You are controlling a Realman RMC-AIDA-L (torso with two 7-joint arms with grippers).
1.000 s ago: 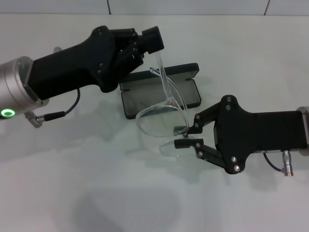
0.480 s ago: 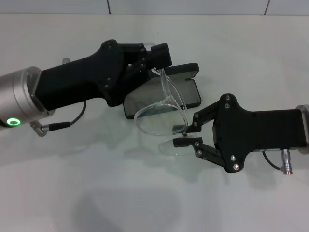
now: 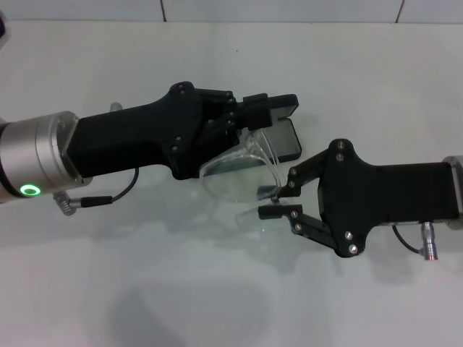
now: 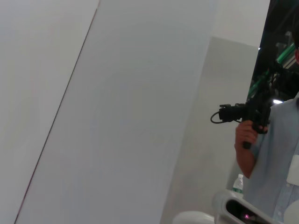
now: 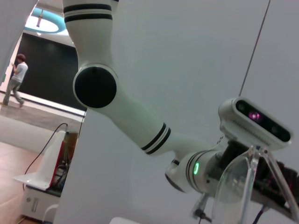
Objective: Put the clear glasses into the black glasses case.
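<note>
The clear glasses (image 3: 235, 168) hang above the white table, and in the right wrist view one lens (image 5: 232, 185) shows close up. My right gripper (image 3: 277, 202) is shut on the frame's near end, one lens sticking out below its fingers. My left gripper (image 3: 266, 110) reaches in from the left, high over the black glasses case (image 3: 287, 137), and looks shut on the tip of the upright temple arm. That arm hides most of the case; only its right end and a corner of the raised lid (image 3: 288, 103) show. The left wrist view shows none of these.
The white table (image 3: 145, 289) spreads around both arms, its far edge meeting a wall. A cable (image 3: 108, 196) hangs under my left wrist. In the left wrist view a person (image 4: 271, 149) with a camera stands by a wall.
My left gripper has moved right and down over the case, bringing the temple arm's tip down with it and covering more of the case. The right gripper has held still.
</note>
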